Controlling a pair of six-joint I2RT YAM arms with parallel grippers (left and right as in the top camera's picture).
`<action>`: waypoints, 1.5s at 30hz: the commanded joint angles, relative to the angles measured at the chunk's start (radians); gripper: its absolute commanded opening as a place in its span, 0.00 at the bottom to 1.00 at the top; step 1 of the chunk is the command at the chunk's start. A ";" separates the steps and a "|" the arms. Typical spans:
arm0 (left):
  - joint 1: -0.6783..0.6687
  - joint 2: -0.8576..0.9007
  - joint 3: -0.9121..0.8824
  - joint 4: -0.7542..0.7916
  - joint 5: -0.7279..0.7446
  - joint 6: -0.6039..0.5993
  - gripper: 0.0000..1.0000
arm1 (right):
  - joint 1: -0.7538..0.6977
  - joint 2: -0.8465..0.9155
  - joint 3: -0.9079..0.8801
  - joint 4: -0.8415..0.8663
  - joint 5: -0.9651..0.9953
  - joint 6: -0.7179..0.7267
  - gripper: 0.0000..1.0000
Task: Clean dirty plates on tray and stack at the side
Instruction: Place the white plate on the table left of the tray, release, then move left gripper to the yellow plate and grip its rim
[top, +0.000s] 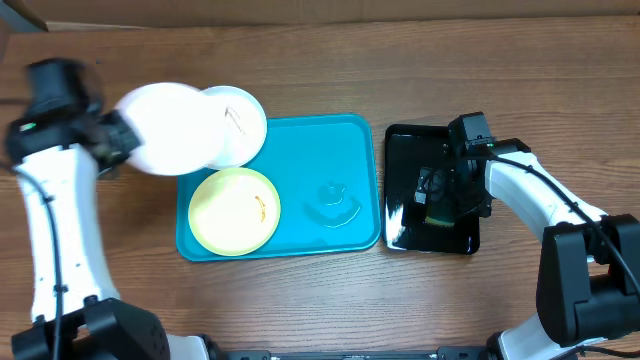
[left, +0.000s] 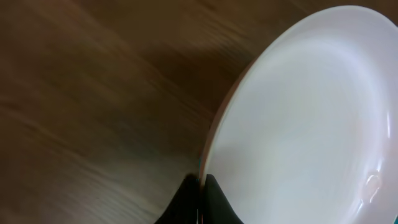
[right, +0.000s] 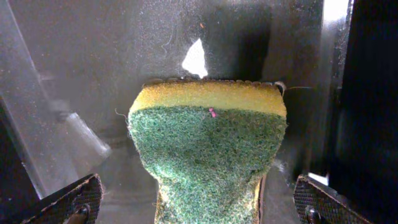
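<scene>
We see a brown wooden surface (top: 300, 300). Our left pincer (left: 202, 186) clenches a blurred white plate's (left: 298, 124) rim. Our right pincer (right: 202, 199) gapes astride a sponge (right: 208, 143), its fingertips cut off.

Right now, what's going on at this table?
The left gripper is shut on the rim of a white plate, holding it over the table left of the blue tray. A second white plate overlaps the tray's far-left corner, and a yellow-green plate with a brown smear lies on the tray. The right gripper is open around a green sponge on the black tray, not gripping it.
</scene>
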 joint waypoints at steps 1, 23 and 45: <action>0.105 0.002 -0.034 0.018 -0.061 -0.069 0.04 | -0.001 0.006 -0.005 0.002 0.009 0.003 1.00; 0.276 0.002 -0.479 0.471 -0.115 -0.104 0.04 | -0.001 0.006 -0.005 0.002 0.009 0.003 1.00; 0.150 0.004 -0.395 0.334 0.261 -0.004 0.96 | -0.001 0.006 -0.005 0.002 0.009 0.003 1.00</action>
